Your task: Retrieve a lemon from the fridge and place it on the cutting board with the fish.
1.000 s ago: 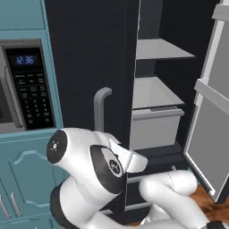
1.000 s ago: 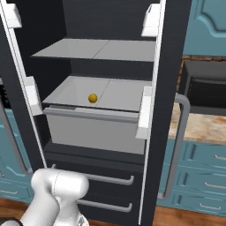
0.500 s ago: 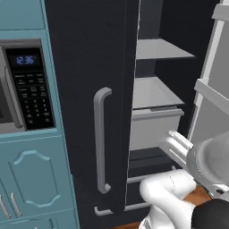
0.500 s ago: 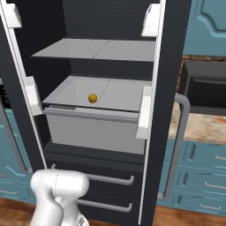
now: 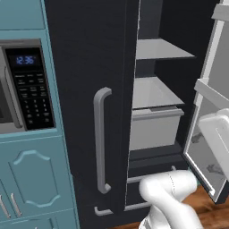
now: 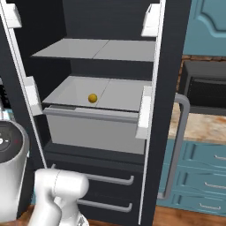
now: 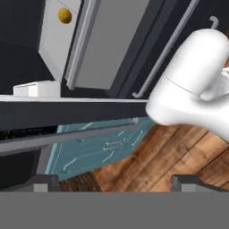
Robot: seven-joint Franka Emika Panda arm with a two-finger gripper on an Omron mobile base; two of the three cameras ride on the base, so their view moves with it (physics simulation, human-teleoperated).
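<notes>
The fridge (image 6: 101, 26) stands open, its grey shelves and drawer showing. The lemon (image 6: 92, 98), small and yellow, lies on the shelf just above the grey drawer (image 6: 90, 130); in the hand view the lemon (image 7: 65, 15) shows far off at the top left, rolled sideways. My gripper (image 7: 114, 183) is open and empty, low down and well short of the fridge, its fingertips (image 7: 44, 181) wide apart over wooden floor. The cutting board and the fish are out of view.
The fridge's door (image 5: 85, 103) with a grey bar handle (image 5: 102, 138) blocks the left. A microwave (image 5: 27, 85) sits in teal cabinets. A dark appliance (image 6: 205, 86) stands on the counter (image 6: 194, 128) at right. Door bins (image 6: 143, 112) flank the opening.
My arm has swung from the left front of the fridge down and over to the right, clearing the door handle. The jaws stayed open. The lemon has not moved.
</notes>
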